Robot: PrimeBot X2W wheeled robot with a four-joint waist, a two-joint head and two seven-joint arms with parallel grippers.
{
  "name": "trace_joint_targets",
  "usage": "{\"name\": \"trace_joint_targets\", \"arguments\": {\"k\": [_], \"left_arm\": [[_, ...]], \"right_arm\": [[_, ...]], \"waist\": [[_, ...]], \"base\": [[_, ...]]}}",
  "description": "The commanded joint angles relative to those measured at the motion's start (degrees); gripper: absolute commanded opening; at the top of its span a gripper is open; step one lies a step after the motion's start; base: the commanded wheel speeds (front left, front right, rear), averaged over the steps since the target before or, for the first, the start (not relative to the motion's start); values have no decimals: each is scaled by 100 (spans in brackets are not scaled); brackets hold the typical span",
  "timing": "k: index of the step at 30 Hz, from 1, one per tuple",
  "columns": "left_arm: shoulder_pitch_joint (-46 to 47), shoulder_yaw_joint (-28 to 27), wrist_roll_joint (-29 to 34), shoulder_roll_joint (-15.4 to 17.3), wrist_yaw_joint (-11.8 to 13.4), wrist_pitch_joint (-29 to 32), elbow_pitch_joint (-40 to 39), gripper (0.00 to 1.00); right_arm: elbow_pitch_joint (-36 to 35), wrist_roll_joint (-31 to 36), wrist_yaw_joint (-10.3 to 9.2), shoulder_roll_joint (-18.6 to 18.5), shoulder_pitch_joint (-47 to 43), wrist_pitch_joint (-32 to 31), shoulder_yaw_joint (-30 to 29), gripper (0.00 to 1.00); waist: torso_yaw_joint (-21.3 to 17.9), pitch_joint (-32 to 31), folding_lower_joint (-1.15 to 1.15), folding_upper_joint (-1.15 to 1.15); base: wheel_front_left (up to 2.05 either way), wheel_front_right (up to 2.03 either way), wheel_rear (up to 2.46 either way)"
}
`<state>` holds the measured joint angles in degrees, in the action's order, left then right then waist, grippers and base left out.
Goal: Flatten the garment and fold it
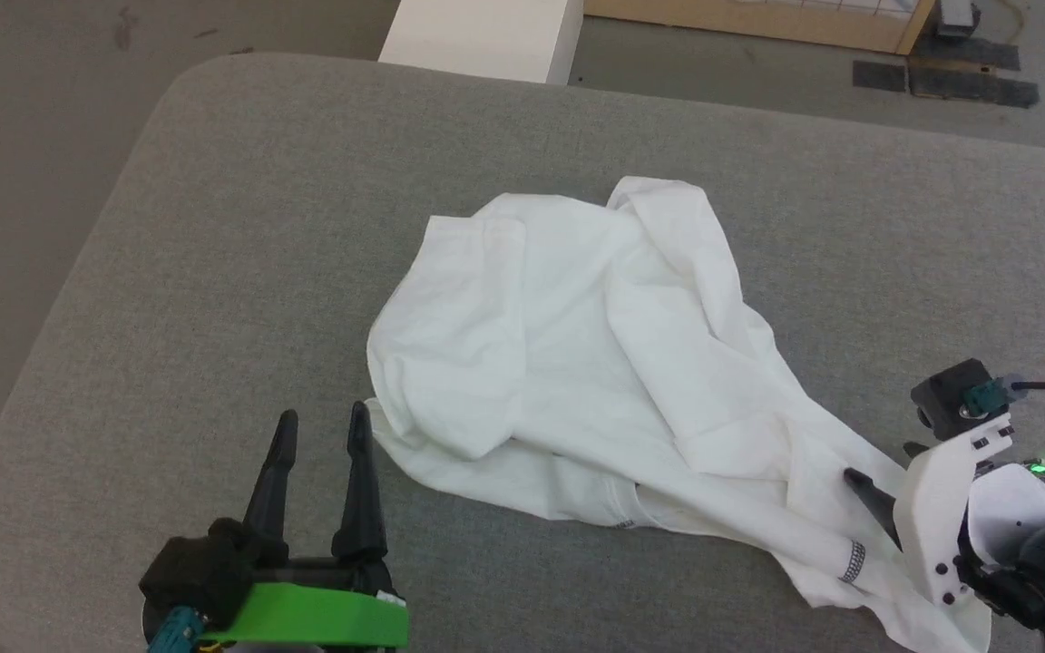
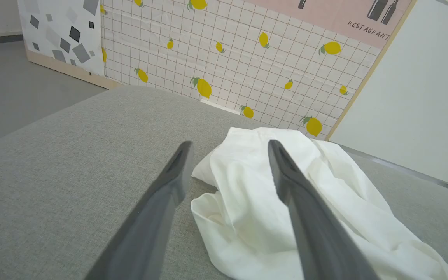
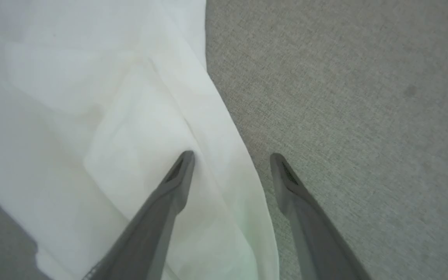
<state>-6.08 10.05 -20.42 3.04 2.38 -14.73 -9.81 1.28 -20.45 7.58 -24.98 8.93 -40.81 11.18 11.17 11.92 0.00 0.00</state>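
garment crumpled on tabletop, not folded

white garment (image 1: 577, 363) lies bunched at the middle of the grey tabletop (image 1: 259, 227). left gripper (image 1: 323, 413) open and empty, just beside the cloth's near edge. right gripper (image 3: 231, 155) open, straddling a garment edge, nothing clamped.

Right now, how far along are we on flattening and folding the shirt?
Done: nothing yet; the garment lies crumpled in a heap on the grey table. In hand: the right gripper, jaws open, straddles one edge of it; the left gripper, jaws open, sits by the near-left edge, holding nothing. Left: grasp, spread flat, then fold.
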Motion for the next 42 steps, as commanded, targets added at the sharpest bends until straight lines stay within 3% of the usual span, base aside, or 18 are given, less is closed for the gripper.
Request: {"name": "trace_joint_targets", "arguments": {"k": [1, 8, 9, 11, 12, 19, 26, 32, 37, 42], "left_arm": [[114, 9, -36, -15, 17, -27, 10, 100], [201, 38, -78, -16, 24, -27, 34, 100], [212, 40, -80, -16, 25, -27, 40, 100], [237, 43, -92, -16, 26, -27, 56, 100], [247, 36, -94, -16, 28, -27, 65, 100], [254, -40, -62, -16, -17, -27, 110, 100], [156, -88, -80, -16, -41, -27, 157, 100], [66, -144, -59, -16, -84, -27, 182, 100], [-9, -189, -33, -16, -102, -27, 214, 100], [-92, -263, 19, -16, -128, -27, 265, 100]], "right_arm": [[43, -68, -9, -111, 127, -25, 56, 100], [310, -304, -9, -349, 88, -75, 134, 100], [341, -354, -9, -323, 64, -79, 125, 75], [387, -390, -9, -286, 42, -34, 120, 5], [391, -386, -9, -266, 56, 40, 121, 0], [283, -226, -9, -69, 409, 709, -196, 0], [-14, -156, -9, 181, 710, 1136, -881, 0], [-226, 80, -9, 416, 142, 1304, -2410, 0], [-433, 399, -9, 1019, -1006, 1559, -3925, 0], [-362, 595, -9, 1706, -1697, 1884, -4676, 0]], "waist": [[80, 95, 0, 0], [128, 236, 0, 0], [125, 246, 0, 0], [108, 248, 0, 0], [84, 234, 0, 0], [-159, 26, 0, 0], [-489, -269, 0, 0], [-616, -339, 0, 0], [-628, -294, 0, 0], [-718, -286, 0, 0]], "base": [[0, 0, 0], [0, 0, 0], [0, 0, 0], [0, 0, 0], [0, 0, 0], [0, 0, 0], [0, 0, 0], [0, 0, 0], [0, 0, 0], [0, 0, 0]]}}
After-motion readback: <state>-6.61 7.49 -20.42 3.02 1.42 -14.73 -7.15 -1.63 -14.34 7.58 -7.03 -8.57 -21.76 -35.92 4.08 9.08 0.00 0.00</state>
